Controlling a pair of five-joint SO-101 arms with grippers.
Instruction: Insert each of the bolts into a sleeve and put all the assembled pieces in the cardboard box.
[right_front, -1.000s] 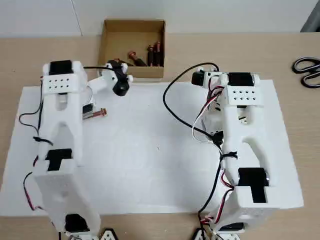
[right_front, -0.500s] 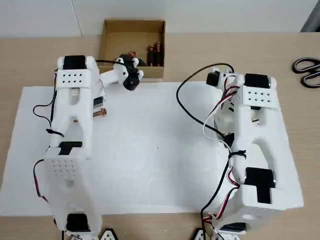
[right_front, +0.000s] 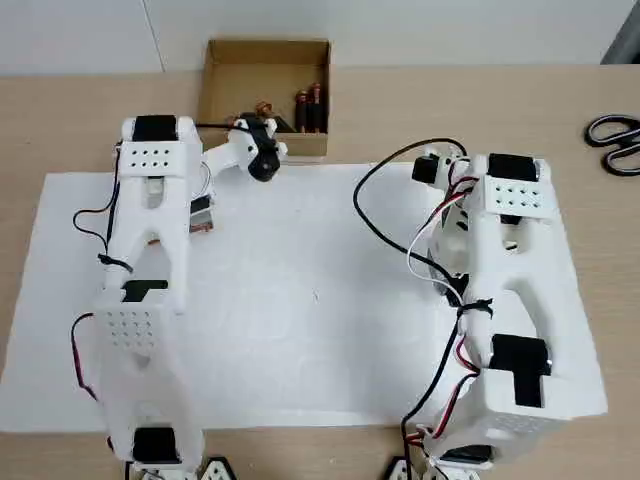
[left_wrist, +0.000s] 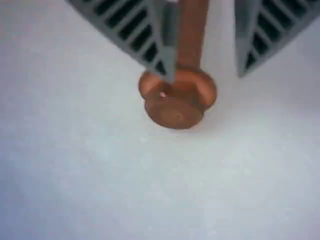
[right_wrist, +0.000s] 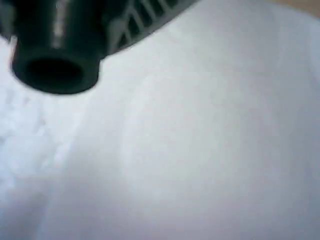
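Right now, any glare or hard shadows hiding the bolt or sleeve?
High view: even light, no glare on the sheet, shadows soft. Left wrist view: bolt evenly lit, small highlight on its head. Right wrist view: sleeve bore reads black, sheet darker near it.

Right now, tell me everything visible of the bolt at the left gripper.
The bolt is copper-coloured, metal by its look: a smooth straight shank and a wider, round head. The shank runs between the left gripper's grey ribbed fingers, head just past their tips. One finger overlaps the shank; white shows between the shank and the other. The white sheet lies under it; whether it rests there I cannot tell. It is outside the cardboard box.
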